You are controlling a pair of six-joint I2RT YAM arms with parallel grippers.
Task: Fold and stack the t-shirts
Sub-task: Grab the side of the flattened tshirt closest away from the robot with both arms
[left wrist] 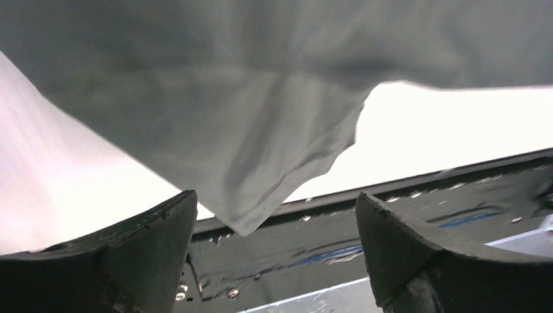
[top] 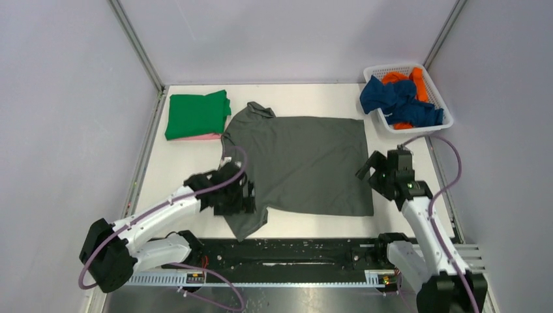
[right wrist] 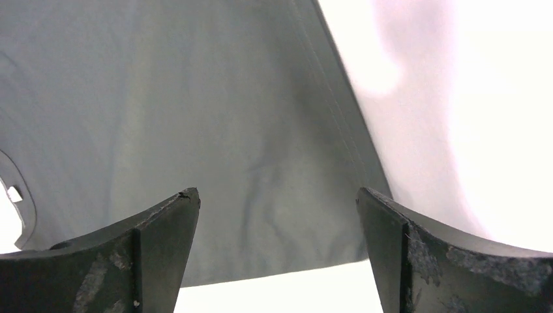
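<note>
Dark grey t-shirt [top: 306, 163] lies spread flat mid-tabletop [top: 176, 163], so I hang my left pincer [left wrist: 276, 228] wide over its near sleeve and my right pincer [right wrist: 277, 215] wide over its hem edge (neither gripping cloth), seemingly poised to fold.

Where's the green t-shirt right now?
In the top view, the green t-shirt lies far left on the table, atop a pink t-shirt, left of the collar of the dark grey t-shirt.

Five cloth t-shirts, one per colour: dark grey [top: 306, 163], centre; bright green [top: 195, 114] and pink [top: 195, 137], upper left; navy blue [top: 391, 98] and orange [top: 422, 86], upper right. One white plastic lattice basket [top: 385, 67].
</note>
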